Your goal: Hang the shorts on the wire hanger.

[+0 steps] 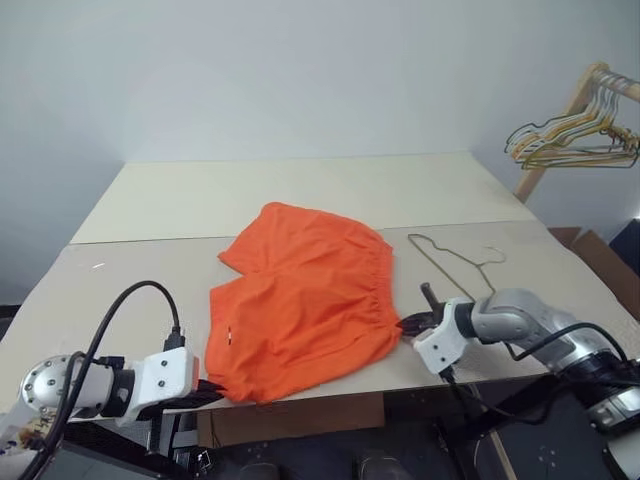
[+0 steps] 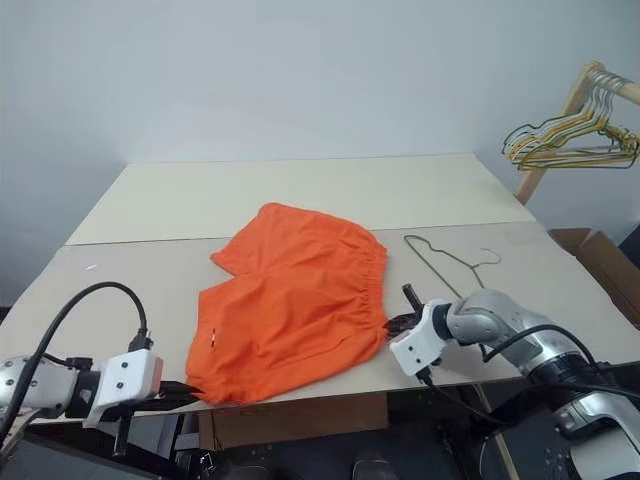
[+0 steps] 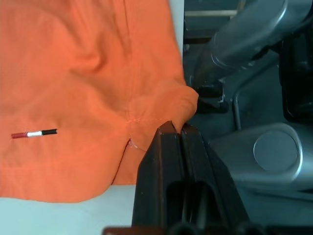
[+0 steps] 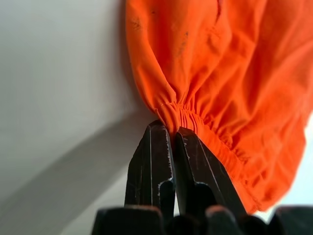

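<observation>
The orange shorts (image 1: 300,305) lie spread flat on the table (image 1: 300,195), reaching its near edge. At the near left corner of the fabric, my left gripper (image 1: 212,392) is shut on a leg hem; the left wrist view shows the hem corner (image 3: 168,110) pinched between the black fingers (image 3: 168,161). My right gripper (image 1: 412,322) is shut on the near end of the gathered waistband (image 4: 186,115), as its fingers (image 4: 156,152) show in the right wrist view. The thin wire hanger (image 1: 455,262) lies flat on the table just right of the shorts, untouched.
A wooden rack with a bunch of yellow and green hangers (image 1: 575,135) stands at the far right. A cardboard box (image 1: 600,255) sits beyond the table's right edge. The table's far half is bare. A cable loops over my left arm (image 1: 130,300).
</observation>
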Controlling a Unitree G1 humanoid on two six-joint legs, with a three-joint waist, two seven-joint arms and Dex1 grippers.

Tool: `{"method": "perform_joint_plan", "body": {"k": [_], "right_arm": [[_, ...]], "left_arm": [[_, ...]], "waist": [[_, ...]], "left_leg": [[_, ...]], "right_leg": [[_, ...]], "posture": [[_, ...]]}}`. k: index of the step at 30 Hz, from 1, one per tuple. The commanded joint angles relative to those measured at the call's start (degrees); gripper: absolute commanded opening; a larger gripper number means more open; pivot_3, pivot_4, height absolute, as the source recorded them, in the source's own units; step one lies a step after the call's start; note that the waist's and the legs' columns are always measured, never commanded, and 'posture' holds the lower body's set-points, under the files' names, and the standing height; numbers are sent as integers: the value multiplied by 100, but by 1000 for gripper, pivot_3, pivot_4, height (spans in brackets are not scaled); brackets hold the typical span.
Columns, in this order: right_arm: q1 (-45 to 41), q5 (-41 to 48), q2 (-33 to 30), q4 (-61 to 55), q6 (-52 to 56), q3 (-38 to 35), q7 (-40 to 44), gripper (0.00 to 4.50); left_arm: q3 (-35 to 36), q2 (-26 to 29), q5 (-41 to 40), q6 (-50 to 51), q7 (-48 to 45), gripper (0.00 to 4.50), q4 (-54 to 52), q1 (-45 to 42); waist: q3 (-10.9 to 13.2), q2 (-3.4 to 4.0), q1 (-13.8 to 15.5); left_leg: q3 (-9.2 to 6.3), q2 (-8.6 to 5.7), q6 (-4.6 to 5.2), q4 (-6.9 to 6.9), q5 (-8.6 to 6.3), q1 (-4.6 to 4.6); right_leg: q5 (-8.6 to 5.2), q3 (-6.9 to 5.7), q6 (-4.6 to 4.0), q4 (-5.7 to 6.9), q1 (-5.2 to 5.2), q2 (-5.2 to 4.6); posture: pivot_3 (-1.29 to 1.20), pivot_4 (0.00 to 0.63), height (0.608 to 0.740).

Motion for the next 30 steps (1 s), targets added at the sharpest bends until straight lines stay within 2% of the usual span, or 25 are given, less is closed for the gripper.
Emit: {"method": "perform_joint_plan", "body": {"k": [1, 3, 6, 9, 13, 16, 18, 22, 23, 26, 30], "right_arm": [[-92, 164, -131, -26, -336, -72, 141, 29], [-12, 386, -182, -169, -309, -100, 334, 29], [1, 279, -234, -236, -241, -168, 378, 901], [-9, 157, -436, -165, -281, -239, 428, 1937], [306, 1337, -936, -517, 179, -633, 917, 3370], [463, 1892, -883, -552, 1069, -1134, 811, 4468], [546, 2142, -789, -603, 1900, -1466, 728, 4500], [429, 2567, -203, -588, 4583, -2034, 338, 4500], [409, 2547, -99, -585, 4972, -2090, 256, 4500], [232, 2719, 288, -467, 6141, -2225, 122, 4500], [-232, 2941, 682, -55, 7267, -2340, -22, 4500]], "left_arm": [[-61, 62, 96, 85, 49, 0, -135, 8], [-71, 17, -25, 342, 106, 0, -202, 16], [-79, 50, 35, 320, 65, 676, -226, 84], [-25, 108, 71, 350, 41, 1608, -224, 125], [647, 239, -166, 535, -201, 2943, -264, 392], [1113, 234, -143, 396, -258, 3959, -248, 487], [1393, 169, -281, 401, -285, 4460, -308, 428], [1505, -426, -1331, 590, 197, 4460, -576, -464], [1478, -558, -1556, 674, 277, 4460, -619, -620], [1193, -771, -2081, 862, 291, 4460, -734, -1034], [729, -1021, -2328, 1065, 578, 4460, -719, -1619]], "waist": [[0, 0, -11], [0, 0, -17], [0, 0, -19], [2, 2, -13], [7, -1, -1], [7, -2, -17], [8, -4, -28], [7, -5, 0], [7, -6, 11], [7, -4, 16], [10, 1, -6]], "left_leg": [[0, 1, 0, 0, 0, 0], [0, 1, 2, -1, -1, 0], [-1, 3, 9, -1, -5, -1], [-1, 3, 10, -1, -6, 0], [0, 7, 11, -1, -6, -1], [-1, 18, 14, -1, -8, 2], [-1, 28, 13, 0, -8, 5], [-1, 33, 13, 2, -8, 4], [-2, 32, 13, 3, -8, 2], [0, 9, 13, 2, -8, -4], [1, 1, 13, 3, -8, -6]], "right_leg": [[0, 1, 0, 0, 0, 0], [0, 1, 0, 0, -1, 0], [0, 1, 4, 0, -1, 0], [-1, 2, 2, 0, -2, -1], [-11, 2, -14, -1, -3, -4], [-23, 5, -33, 0, -1, -3], [-24, 5, -42, 2, 2, 2], [-20, 3, -40, 4, -1, 4], [1, 3, -3, 3, 0, 5], [4, 4, 6, 0, -4, 4], [7, 5, 10, 1, -5, 4]], "posture": [[29, 0, 740], [28, 0, 740], [21, 0, 740], [16, 0, 740], [8, 0, 740], [11, 0, 740], [17, 0, 740], [25, 0, 740], [25, 0, 740], [16, 0, 740], [10, 0, 740]]}}
